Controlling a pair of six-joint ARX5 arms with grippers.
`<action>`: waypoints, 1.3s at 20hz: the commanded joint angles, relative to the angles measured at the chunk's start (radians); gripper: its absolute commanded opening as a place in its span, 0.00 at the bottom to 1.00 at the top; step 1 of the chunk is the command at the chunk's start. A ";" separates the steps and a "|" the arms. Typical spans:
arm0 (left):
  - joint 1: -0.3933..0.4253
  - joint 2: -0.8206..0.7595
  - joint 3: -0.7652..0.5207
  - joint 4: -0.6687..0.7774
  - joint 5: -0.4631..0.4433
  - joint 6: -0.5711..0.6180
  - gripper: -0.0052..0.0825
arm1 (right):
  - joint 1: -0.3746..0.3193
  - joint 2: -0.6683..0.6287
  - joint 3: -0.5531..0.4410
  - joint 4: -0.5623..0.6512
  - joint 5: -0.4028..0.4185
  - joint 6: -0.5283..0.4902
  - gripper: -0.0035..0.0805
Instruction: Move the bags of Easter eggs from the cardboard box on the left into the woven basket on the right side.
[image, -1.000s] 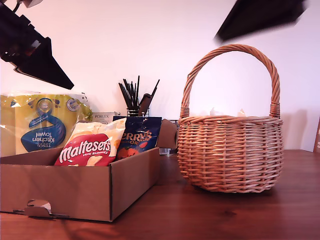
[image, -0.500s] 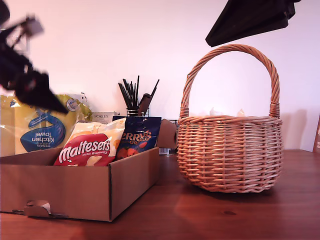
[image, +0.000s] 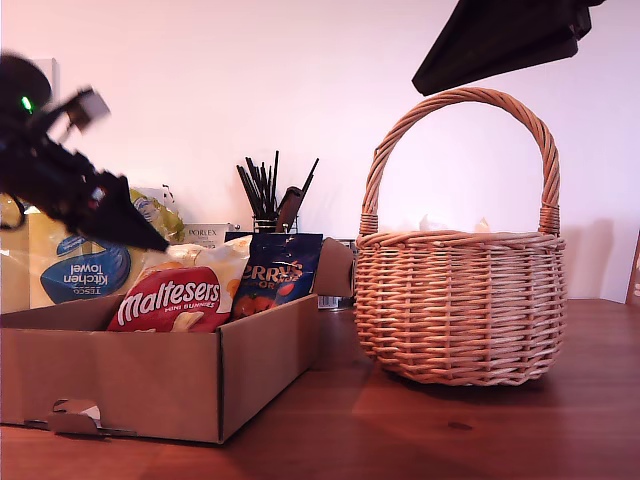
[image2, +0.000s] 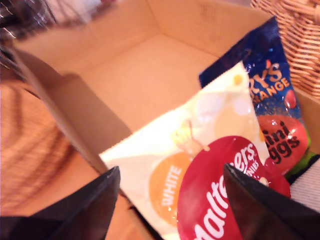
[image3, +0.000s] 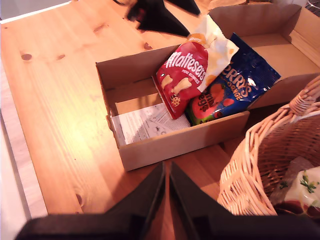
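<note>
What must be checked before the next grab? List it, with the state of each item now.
1. My first gripper open: ok, jaws spread wide.
2. First gripper lined up over the Maltesers bag: ok, the bag shows between the jaws.
3. Maltesers bag free to lift: cannot tell, it overlaps the Terry's bag.
4. My second gripper clear of the cardboard box: ok, shut, up beside the woven basket.
5. Room in the basket: ok, a bag lies low inside it.
</note>
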 joint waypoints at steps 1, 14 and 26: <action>0.009 0.046 0.023 -0.026 0.013 -0.014 0.75 | 0.004 -0.004 -0.010 0.008 0.000 -0.007 0.03; 0.024 0.076 0.035 -0.127 0.075 -0.031 0.70 | 0.004 -0.004 -0.010 0.010 0.000 -0.024 0.03; 0.006 0.093 0.035 -0.091 0.048 -0.031 0.70 | 0.004 -0.004 -0.010 0.004 0.000 -0.024 0.03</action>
